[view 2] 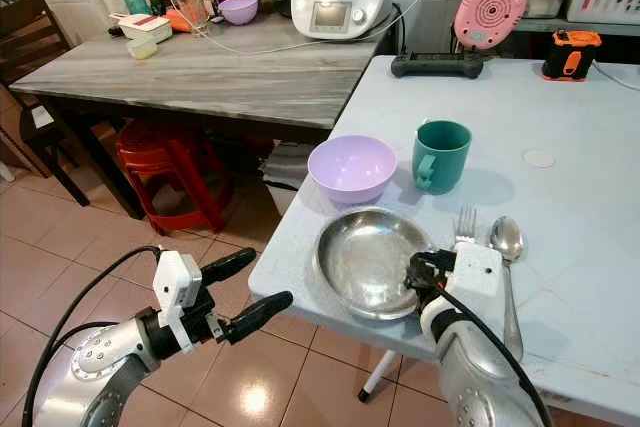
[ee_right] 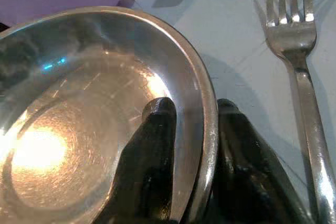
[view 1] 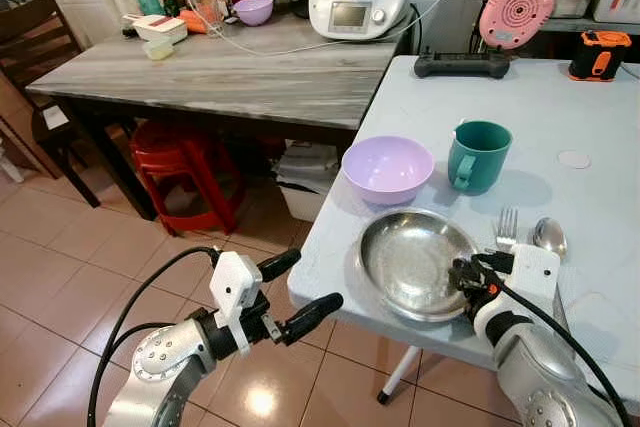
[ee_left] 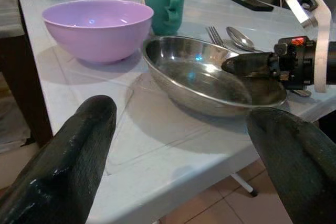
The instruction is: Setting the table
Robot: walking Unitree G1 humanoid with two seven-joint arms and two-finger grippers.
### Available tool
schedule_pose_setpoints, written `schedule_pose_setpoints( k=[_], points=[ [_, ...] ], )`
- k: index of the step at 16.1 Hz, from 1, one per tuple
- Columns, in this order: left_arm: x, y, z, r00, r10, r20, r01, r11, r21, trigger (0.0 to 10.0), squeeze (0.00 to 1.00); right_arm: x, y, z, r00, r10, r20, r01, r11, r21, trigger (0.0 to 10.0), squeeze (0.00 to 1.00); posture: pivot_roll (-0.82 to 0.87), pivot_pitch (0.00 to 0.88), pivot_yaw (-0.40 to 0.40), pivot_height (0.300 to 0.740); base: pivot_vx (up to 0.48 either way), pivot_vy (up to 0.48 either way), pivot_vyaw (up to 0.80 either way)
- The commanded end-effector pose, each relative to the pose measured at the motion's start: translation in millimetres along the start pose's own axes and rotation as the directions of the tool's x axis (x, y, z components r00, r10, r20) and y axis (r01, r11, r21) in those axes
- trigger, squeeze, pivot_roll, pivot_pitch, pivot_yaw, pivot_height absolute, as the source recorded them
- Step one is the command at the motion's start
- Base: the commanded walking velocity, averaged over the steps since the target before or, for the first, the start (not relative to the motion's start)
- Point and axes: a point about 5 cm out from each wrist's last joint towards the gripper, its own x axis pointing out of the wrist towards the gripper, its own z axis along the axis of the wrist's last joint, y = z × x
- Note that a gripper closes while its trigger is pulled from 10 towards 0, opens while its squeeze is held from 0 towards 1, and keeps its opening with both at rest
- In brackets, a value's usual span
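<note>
A round steel plate (view 1: pixel 415 262), shallow and shiny, is held tilted near the front edge of the pale counter (view 1: pixel 560 117). The right gripper (ee_right: pixel 191 145) pinches its rim at 3 o'clock, one finger inside and one outside. An empty lilac bowl (view 1: pixel 387 168) stands upright at 11 o'clock, just beside the plate. A teal mug (view 1: pixel 478 155) stands upright at 1 o'clock. A fork (view 1: pixel 506 229) and a spoon (view 1: pixel 549 236) lie side by side at 3 o'clock.
</note>
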Motion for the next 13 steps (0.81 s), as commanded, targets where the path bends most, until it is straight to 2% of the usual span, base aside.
schedule_pose_setpoints(
  k=[1, 5, 6, 7, 8, 9, 11, 12, 13],
  points=[
    [-3.4, 1.7, 3.9, 1.0, -0.005, 0.002, 0.005, 1.0, 0.028, 10.0, 0.0, 1.7, 4.3, -5.9, 0.999, 0.01, -0.049, -0.009, 1.0, 0.022, 0.0, 0.0, -0.1, 0.0, 0.141, 0.74, 0.0, 0.0, 0.0],
    [-7.3, 6.4, 1.6, 1.0, 0.01, -0.022, -0.009, 0.998, 0.059, 10.0, 0.0, 4.5, 0.9, -2.9, 0.998, -0.042, -0.054, 0.043, 0.999, 0.027, 0.0, 0.0, -0.1, 0.0, 0.142, 0.74, 0.0, 0.0, 0.0],
    [-8.5, 11.0, 1.2, 0.998, 0.064, -0.013, -0.063, 0.996, 0.066, 10.0, 0.0, 5.0, 0.6, -1.6, 0.997, -0.05, -0.052, 0.053, 0.997, 0.049, 0.0, 0.0, -0.1, 0.0, 0.143, 0.74, 0.0, 0.0, 0.0],
    [-7.7, 20.2, 0.5, 0.988, 0.156, -0.007, -0.155, 0.986, 0.062, 10.0, 0.0, 5.6, 1.0, 0.2, 0.997, -0.053, -0.047, 0.056, 0.997, 0.061, 0.9, 0.0, -0.1, 0.0, 0.144, 0.74, 0.0, 0.0, 0.0],
    [-7.2, 26.8, -0.3, 0.975, 0.22, -0.011, -0.219, 0.974, 0.059, 10.0, 0.0, 6.3, 1.9, 0.2, 0.998, -0.046, -0.053, 0.049, 0.997, 0.055, 3.4, 0.0, -0.11, 0.0, 0.144, 0.74, 0.0, 0.0, 0.0],
    [-7.2, 35.9, -1.3, 0.951, 0.31, -0.012, -0.309, 0.95, 0.047, 10.0, 0.0, 8.2, 2.0, -1.3, 0.996, -0.053, -0.069, 0.055, 0.998, 0.032, 10.0, 0.0, -0.11, 0.0, 0.144, 0.74, 0.0, 0.0, 0.0],
    [-8.8, 47.8, -2.9, 0.909, 0.417, -0.013, -0.416, 0.909, 0.023, 10.0, 0.0, 9.8, 5.1, -0.7, 0.997, -0.043, -0.068, 0.043, 0.999, -0.001, 10.0, 0.0, -0.1, 0.0, 0.145, 0.74, 0.0, 0.0, 0.0],
    [-9.7, 53.7, -3.4, 0.885, 0.466, -0.01, -0.466, 0.885, 0.001, 10.0, 0.0, 9.7, 7.3, 2.2, 1.0, -0.008, -0.028, 0.008, 1.0, -0.001, 10.0, 0.0, -0.1, 0.0, 0.145, 0.74, 0.0, 0.0, 0.0],
    [-11.6, 62.8, -3.7, 0.842, 0.539, -0.004, -0.538, 0.842, -0.039, 10.0, 0.0, 9.6, 8.0, 9.1, 0.998, 0.019, 0.063, -0.016, 0.999, -0.05, 10.0, 0.0, -0.1, 0.0, 0.145, 0.74, 0.0, 0.0, 0.0]
  ],
)
